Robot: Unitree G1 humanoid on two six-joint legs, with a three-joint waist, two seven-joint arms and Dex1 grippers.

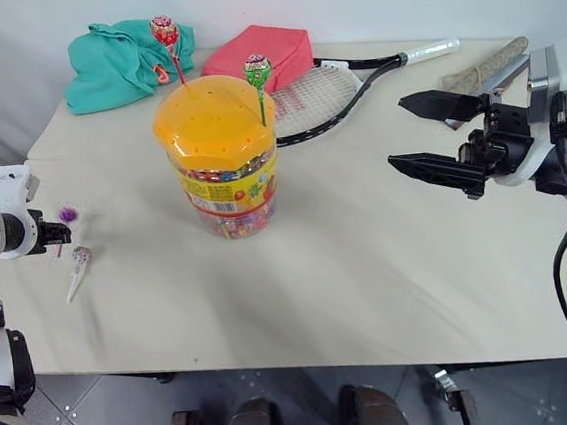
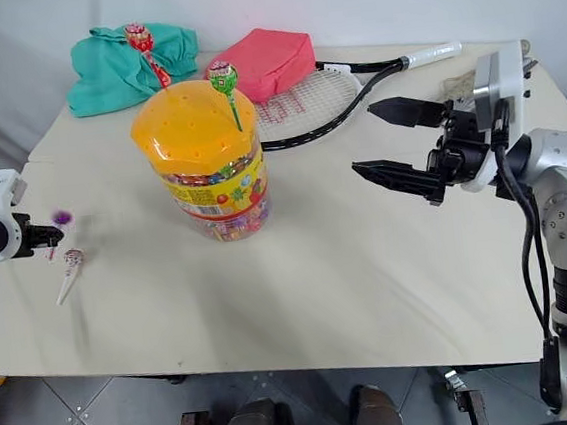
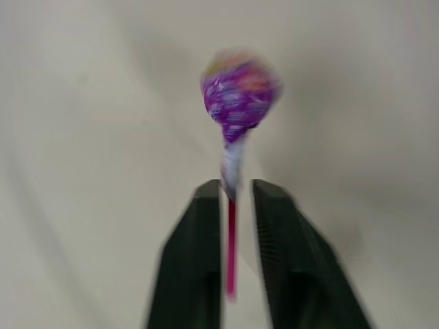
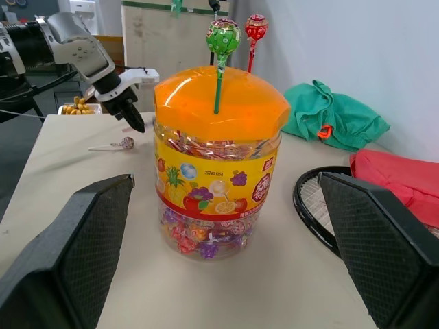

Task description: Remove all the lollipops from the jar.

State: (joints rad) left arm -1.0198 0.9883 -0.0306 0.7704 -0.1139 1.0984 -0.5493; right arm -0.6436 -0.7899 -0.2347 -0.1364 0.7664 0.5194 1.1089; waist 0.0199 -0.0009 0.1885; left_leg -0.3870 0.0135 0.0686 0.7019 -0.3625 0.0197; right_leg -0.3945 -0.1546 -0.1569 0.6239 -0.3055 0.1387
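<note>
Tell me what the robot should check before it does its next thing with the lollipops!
1. Purple lollipop let go: cannot tell; its stick sits between the left pincer fingers, slightly apart.
2. Pink-silver lollipop out of the jar: ok, lying on the table.
3. Green lollipop out: not ok, standing in the orange lid.
4. Red lollipop out: not ok, also in the lid.
5. Right pincer ready: ok, wide open, beside the jar, not touching.
6. Jar upright: ok.
</note>
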